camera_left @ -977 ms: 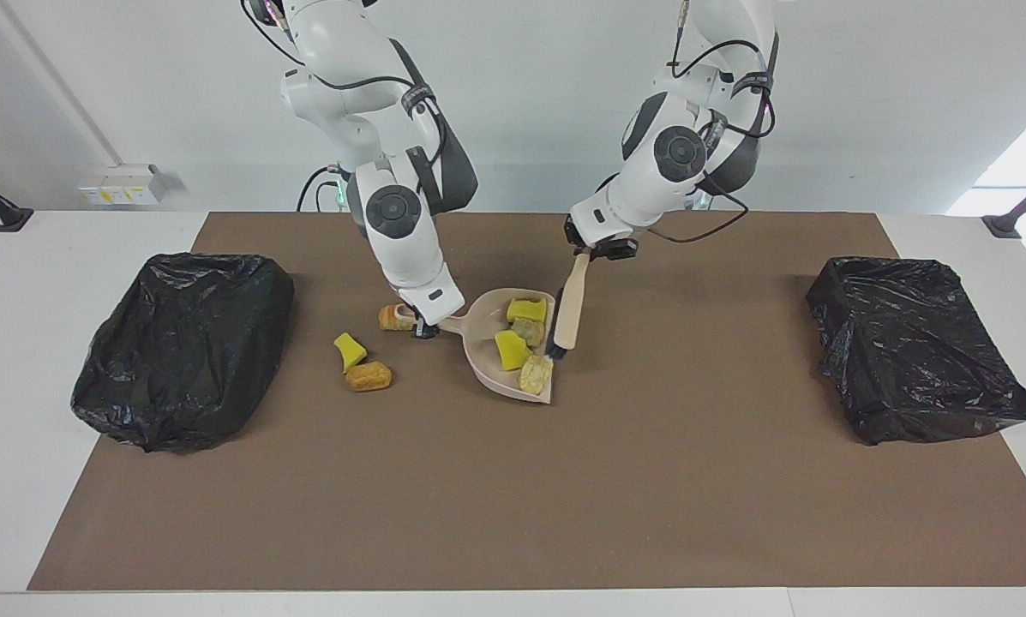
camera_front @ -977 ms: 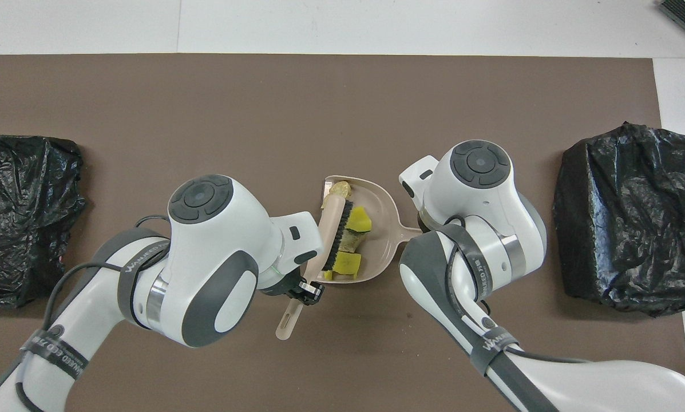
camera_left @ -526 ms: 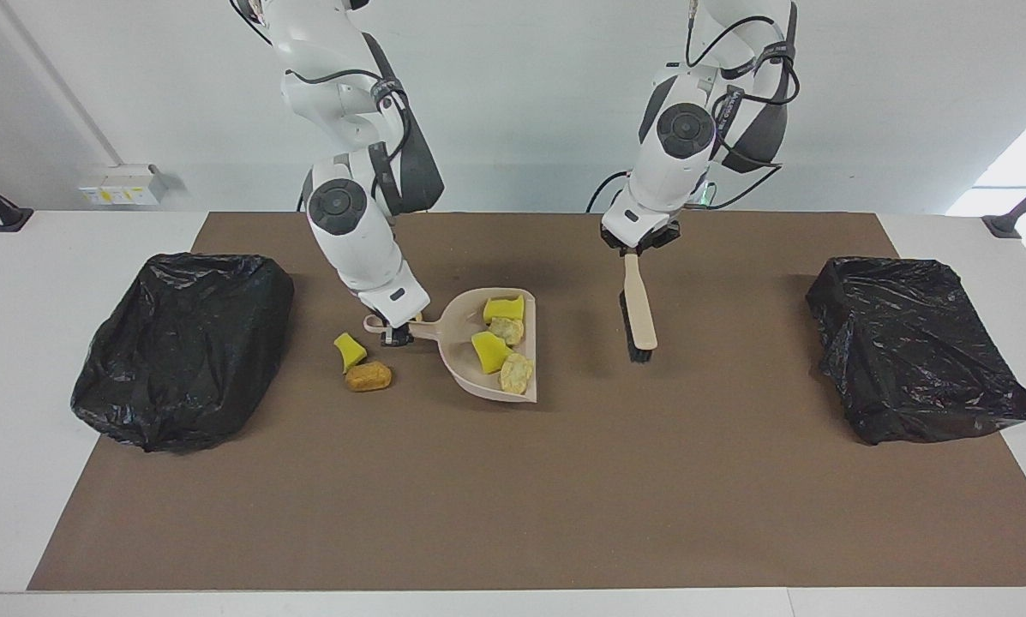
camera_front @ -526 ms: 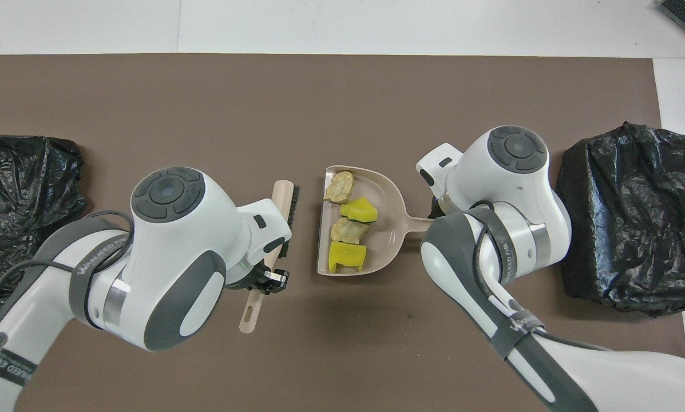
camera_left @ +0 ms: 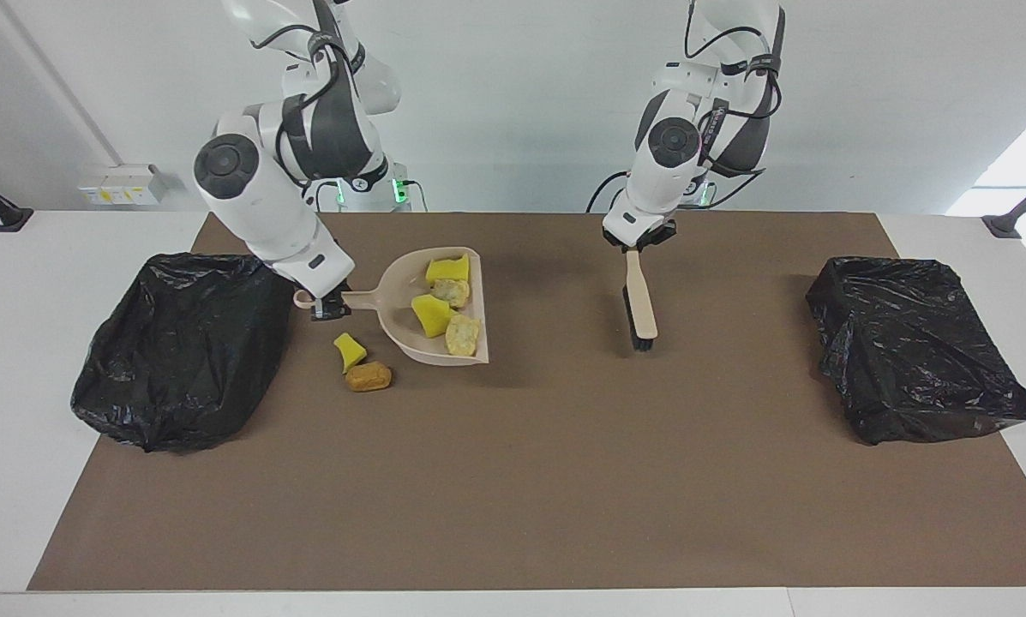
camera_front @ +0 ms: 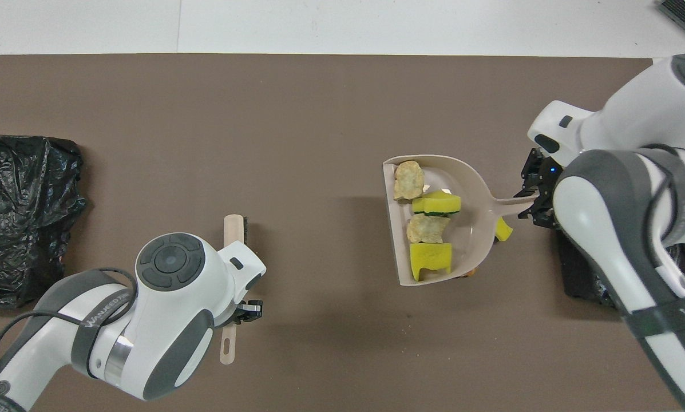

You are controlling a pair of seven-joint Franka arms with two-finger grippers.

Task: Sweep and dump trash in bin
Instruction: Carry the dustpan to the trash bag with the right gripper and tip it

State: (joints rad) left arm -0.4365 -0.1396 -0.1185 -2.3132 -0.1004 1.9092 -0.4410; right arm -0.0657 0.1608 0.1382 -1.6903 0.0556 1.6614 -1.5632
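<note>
Biggest thing first: the brown mat (camera_left: pixel 513 480) covers most of the table. Then two black bag-lined bins, one at each end: the bin by the right arm (camera_left: pixel 183 347) and the bin by the left arm (camera_left: pixel 915 347). In the overhead view the right arm covers most of its bin, and the other one is cut off at the edge.

The dustpan (camera_left: pixel 393 330) is up in the air, held by its handle in the right gripper (camera_left: pixel 325 310), which is clamped tight on it beside its bin. It carries four bits of trash: two yellow sponge chunks (camera_left: pixel 431 314) and two bread lumps (camera_left: pixel 462 335).

The brush (camera_left: pixel 641 304) hangs from the left gripper (camera_left: pixel 633 247), closed on the handle end, bristles down near the mat. From above, the arm hides the middle of the brush.

Three bits remain on the mat under the pan, near the right arm's bin: a loose yellow chunk (camera_left: pixel 349 350), a loose brown lump (camera_left: pixel 369 376) and a loose orange piece. From overhead the pan almost hides all three.
</note>
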